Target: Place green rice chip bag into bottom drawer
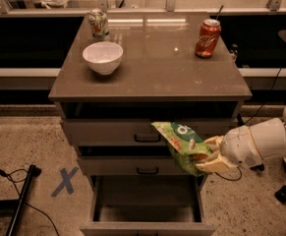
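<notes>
Gripper (212,154), out before the right side of the cabinet (152,68), is clamped on the green rice chip bag (183,144), which sticks out to its left. Below and left of it the bottom drawer (147,200) lies pulled out, the bag held above, outside it.

Cabinet (108,132): on its worktop (152,68), bowl (102,57) front-left, can (99,24) behind it at back-left, 2nd can (207,38) back-right. Bottom drawer (147,227) stands open at cabinet's foot. Gripper (212,156) at cabinet's front-right, clamped on chip bag (182,146), which hangs before the mid drawer (128,167), prob. above bottom drawer's right part. Floor X (65,181) left of cabinet.
</notes>
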Robot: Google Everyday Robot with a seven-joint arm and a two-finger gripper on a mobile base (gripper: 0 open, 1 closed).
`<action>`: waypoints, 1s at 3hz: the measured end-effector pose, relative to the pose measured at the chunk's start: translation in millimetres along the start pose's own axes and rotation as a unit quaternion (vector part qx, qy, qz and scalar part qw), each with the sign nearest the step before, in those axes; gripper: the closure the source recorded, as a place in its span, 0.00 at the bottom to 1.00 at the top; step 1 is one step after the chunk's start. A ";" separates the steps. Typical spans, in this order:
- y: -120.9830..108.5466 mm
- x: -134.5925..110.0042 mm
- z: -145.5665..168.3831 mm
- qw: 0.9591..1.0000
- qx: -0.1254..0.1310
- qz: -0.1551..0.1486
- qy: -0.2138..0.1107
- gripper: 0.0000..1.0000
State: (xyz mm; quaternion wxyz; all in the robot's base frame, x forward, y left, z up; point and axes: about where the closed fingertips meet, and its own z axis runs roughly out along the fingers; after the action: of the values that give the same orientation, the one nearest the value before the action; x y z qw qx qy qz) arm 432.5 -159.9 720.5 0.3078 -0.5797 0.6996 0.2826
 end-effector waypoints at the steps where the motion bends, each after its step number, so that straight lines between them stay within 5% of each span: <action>1: 2.3 56.5 35.1 1.000 0.016 -0.010 0.001 1.00; 2: 3.9 127.1 80.9 0.999 0.000 -0.043 0.009 1.00; 3: 1.0 167.8 108.2 0.999 -0.034 -0.039 0.007 1.00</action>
State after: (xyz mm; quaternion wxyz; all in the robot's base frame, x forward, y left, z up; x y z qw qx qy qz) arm 419.4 -185.3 522.9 0.2936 -0.6188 0.6685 0.2898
